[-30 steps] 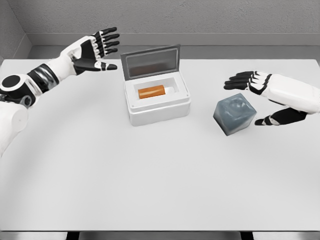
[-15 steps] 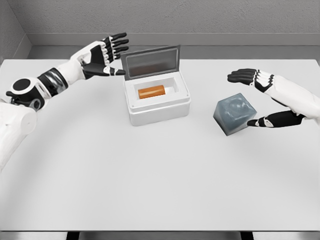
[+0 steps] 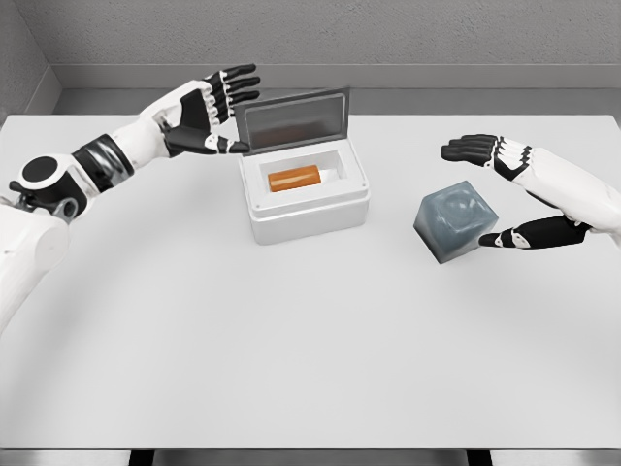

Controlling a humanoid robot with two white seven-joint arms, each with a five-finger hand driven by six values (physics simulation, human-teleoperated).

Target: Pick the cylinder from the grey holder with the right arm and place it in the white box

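An orange cylinder [image 3: 294, 179] lies on its side inside the white box [image 3: 307, 212], whose grey lid [image 3: 294, 119] stands raised at the back. The grey holder [image 3: 455, 221] sits tilted on the table to the right of the box and looks empty. My right hand [image 3: 490, 192] is open just right of the holder, fingers above it and thumb beside its lower right corner, not gripping it. My left hand [image 3: 225, 115] is open beside the lid's left edge, its thumb close to the lid's lower left corner.
The white table [image 3: 291, 340] stretches wide in front of the box and holder. A grey wall [image 3: 388, 39] runs behind the table's far edge.
My left hand has moved slightly right, from just left of the lid to the lid's left edge. My right hand has shifted slightly beside the holder. The cylinder has stayed in the box.
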